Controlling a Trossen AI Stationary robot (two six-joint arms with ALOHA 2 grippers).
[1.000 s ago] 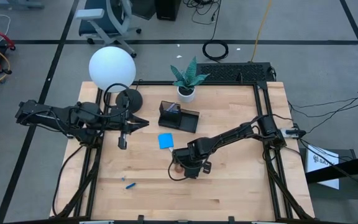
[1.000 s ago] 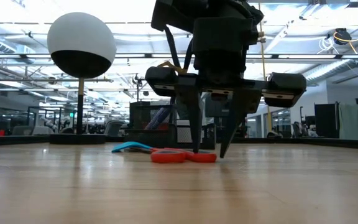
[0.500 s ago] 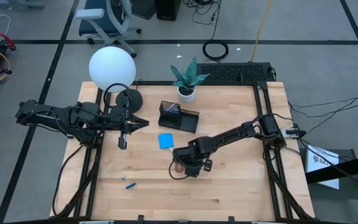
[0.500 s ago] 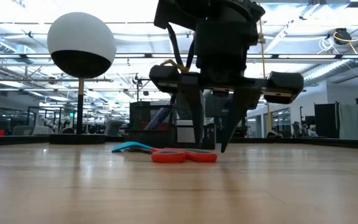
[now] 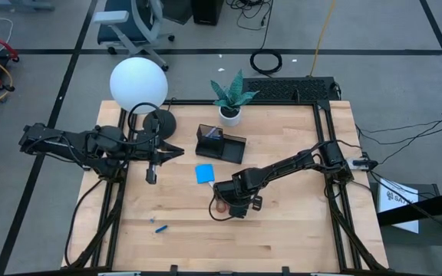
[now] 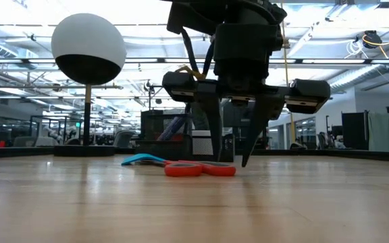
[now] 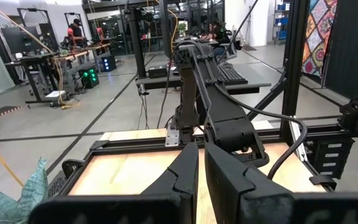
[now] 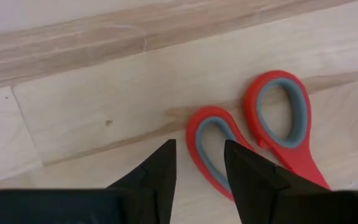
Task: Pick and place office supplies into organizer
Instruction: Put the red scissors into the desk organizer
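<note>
**Right gripper lifts slightly above the scissors**

Since a second ago, the right gripper [image 6: 231,162] has risen a touch, fingers parted and empty, over the red-handled scissors [image 6: 200,169] at lower centre. No grasp yet. Left gripper [image 5: 153,170] waits mid-left, pinched empty. Black plastic organizer [image 5: 221,144] sits above.
</note>
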